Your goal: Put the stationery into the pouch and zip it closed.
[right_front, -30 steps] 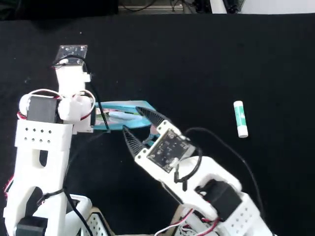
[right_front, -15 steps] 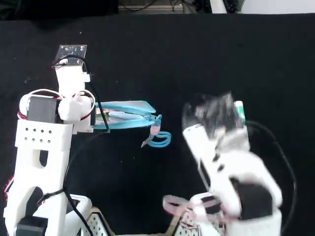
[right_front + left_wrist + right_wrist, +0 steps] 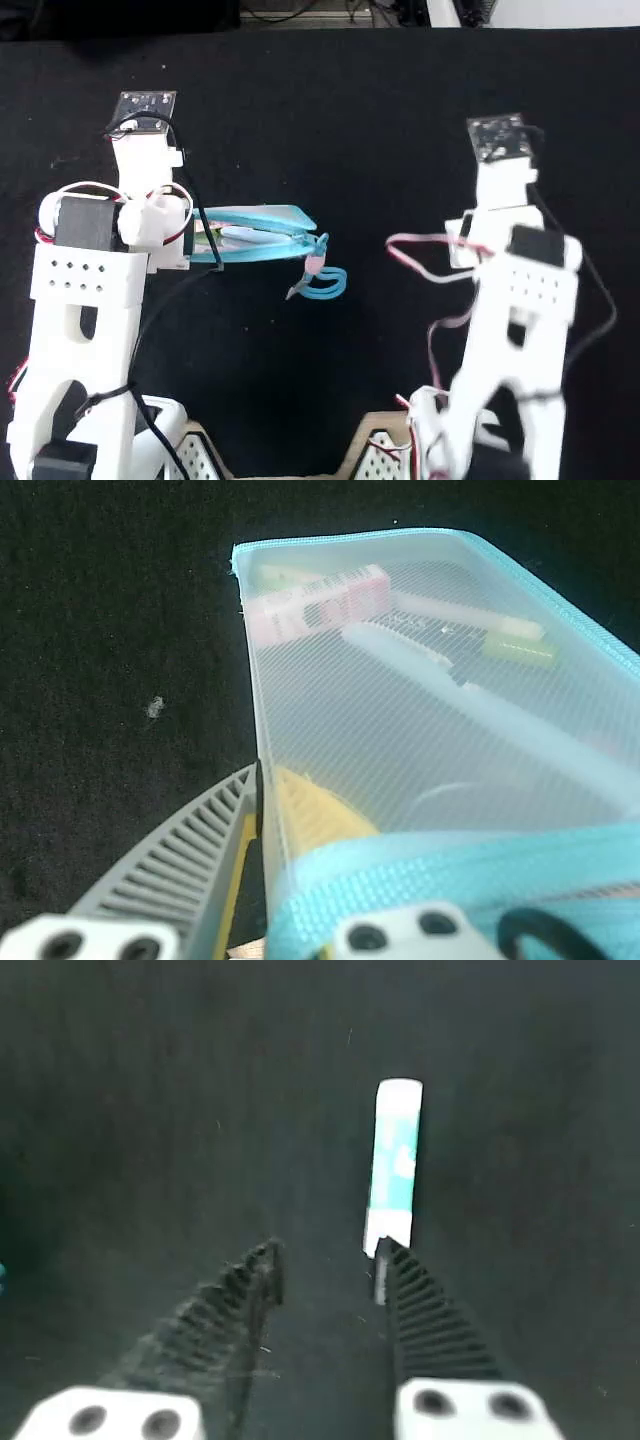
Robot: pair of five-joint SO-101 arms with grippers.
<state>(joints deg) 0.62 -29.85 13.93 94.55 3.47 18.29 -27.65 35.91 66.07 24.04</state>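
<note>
The pouch (image 3: 255,235), clear mesh with blue trim, is held above the black table (image 3: 380,110) with pens (image 3: 440,670) and a pink block (image 3: 320,605) inside. Its blue strap loop (image 3: 327,284) trails from the end farthest from the left arm. The left claw (image 3: 262,792) is clamped on the pouch's edge. Well apart from the pouch, the right claw (image 3: 326,1260) is partly open over the table, one fingertip at the near end of the glue stick (image 3: 394,1165).

A robotics lab bench: a black cloth-covered table (image 3: 400,100) carries a white 3D-printed plastic arm (image 3: 85,290) on the left and its twin (image 3: 520,300) on the right. Both have loose red-and-white wiring (image 3: 420,255) and bare circuit boards (image 3: 148,101). Dark cables (image 3: 300,14) trail past the far edge.
</note>
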